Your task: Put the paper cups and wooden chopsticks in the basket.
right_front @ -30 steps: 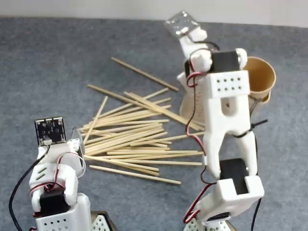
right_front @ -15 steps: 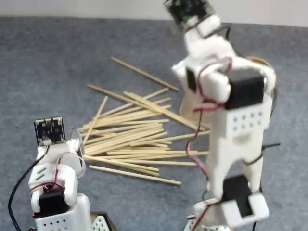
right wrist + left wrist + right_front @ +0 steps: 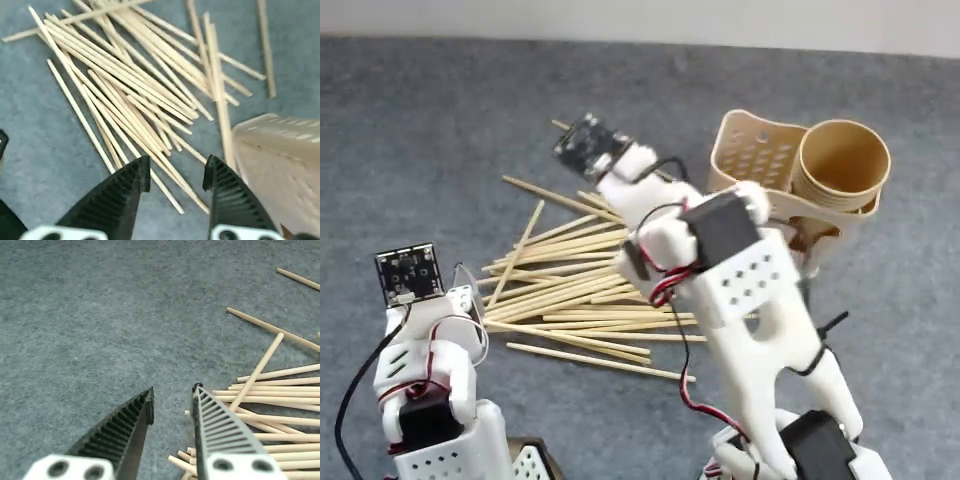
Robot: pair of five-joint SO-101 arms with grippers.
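A beige perforated basket (image 3: 752, 152) stands at the back right, and stacked paper cups (image 3: 844, 166) sit upright in its right end. Many wooden chopsticks (image 3: 590, 292) lie scattered on the grey mat left of it. My right arm (image 3: 650, 215) leans over the pile's far side. Its gripper (image 3: 177, 162) hangs open and empty above the chopsticks (image 3: 135, 95), with the basket's wall (image 3: 282, 160) close beside one finger. My left gripper (image 3: 173, 392) is open and empty, low over bare mat at the pile's left edge, with chopstick ends (image 3: 240, 405) under one finger.
Grey mat (image 3: 430, 130) covers the table, bare at the left and back left. A pale wall strip (image 3: 620, 18) runs along the far edge. The left arm's base (image 3: 430, 420) stands at the front left, the right arm's base (image 3: 800, 440) at the front right.
My right arm has swung from above the basket and cups leftward over the chopstick pile, uncovering the basket. The left arm has shifted slightly.
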